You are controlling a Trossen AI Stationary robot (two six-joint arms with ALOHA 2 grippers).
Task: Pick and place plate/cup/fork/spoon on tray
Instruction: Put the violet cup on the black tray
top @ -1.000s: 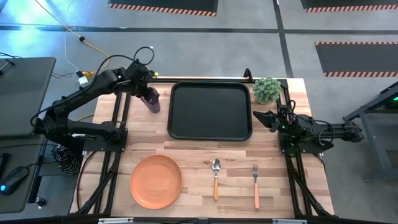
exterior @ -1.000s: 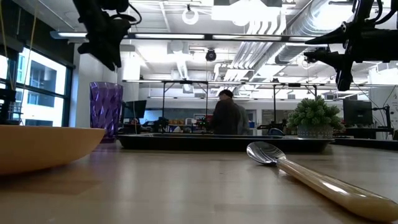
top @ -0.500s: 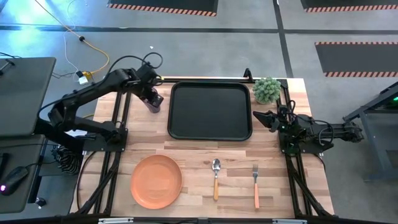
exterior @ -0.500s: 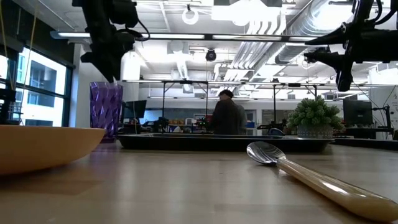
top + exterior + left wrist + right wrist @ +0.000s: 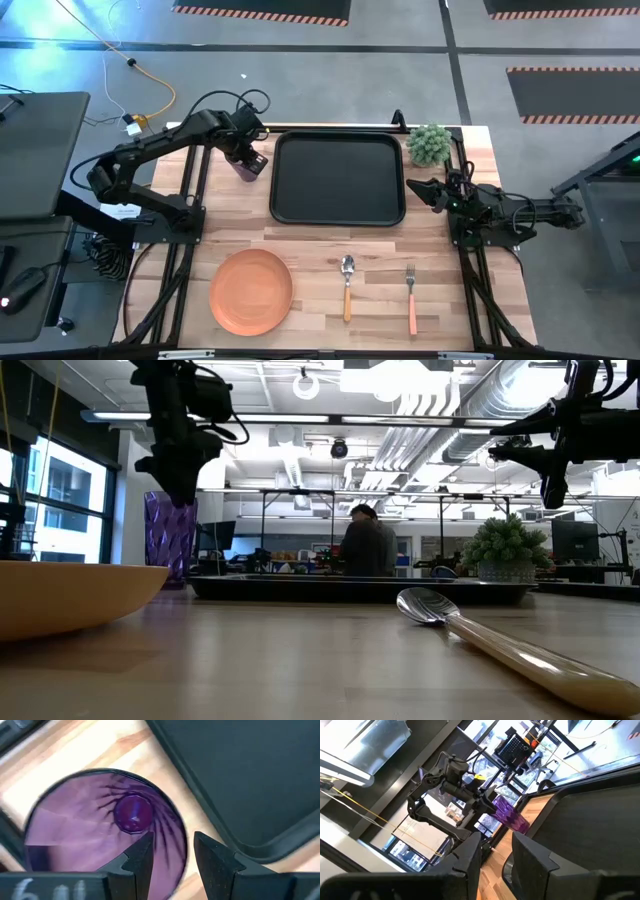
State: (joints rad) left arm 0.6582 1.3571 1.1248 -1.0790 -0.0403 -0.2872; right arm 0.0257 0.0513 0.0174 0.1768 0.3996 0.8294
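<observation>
The purple cup (image 5: pixel 242 168) stands upright on the table just left of the black tray (image 5: pixel 338 218). My left gripper (image 5: pixel 252 157) is open, pointing down over the cup's mouth. In the left wrist view (image 5: pixel 173 854), one finger is over the cup's inside (image 5: pixel 100 830) and the other over the rim side nearest the tray. I cannot tell whether it touches. The orange plate (image 5: pixel 251 291), the spoon (image 5: pixel 347 285) and the fork (image 5: pixel 411 297) lie on the table near its front edge. My right gripper (image 5: pixel 411 187) is open and empty at the tray's right.
A small green potted plant (image 5: pixel 430 144) stands at the tray's far right corner. The arms' dark frame rails run along the table's left and right sides. In the low view a person (image 5: pixel 365 550) stands in the room behind the table.
My left gripper has come lower over the cup's mouth. The cup has stayed in place.
</observation>
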